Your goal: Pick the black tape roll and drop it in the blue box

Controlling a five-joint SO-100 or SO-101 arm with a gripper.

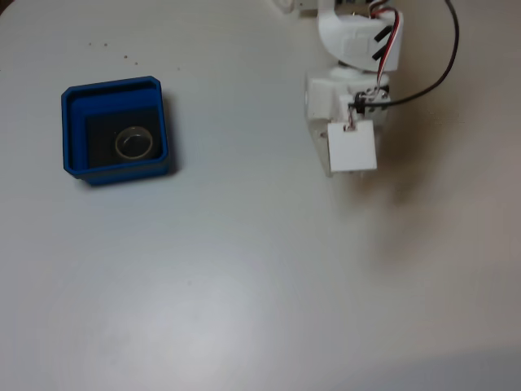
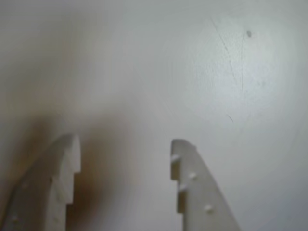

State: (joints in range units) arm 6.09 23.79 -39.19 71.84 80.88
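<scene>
The blue box [image 1: 73,130] sits at the left of the table in the fixed view. Inside it, on the dark floor, lies the black tape roll [image 1: 117,143]; its pale inner core shows as a ring and its black outside blends with the floor. The white arm [image 1: 350,106] is folded at the upper right, far from the box. In the wrist view my gripper [image 2: 125,149] is open, its two white fingers [image 2: 192,183] apart over bare table, nothing between them.
The table is a plain pale surface. A black cable [image 1: 440,73] loops off the arm at the top right. A few small dark specks [image 1: 106,45] mark the table above the box.
</scene>
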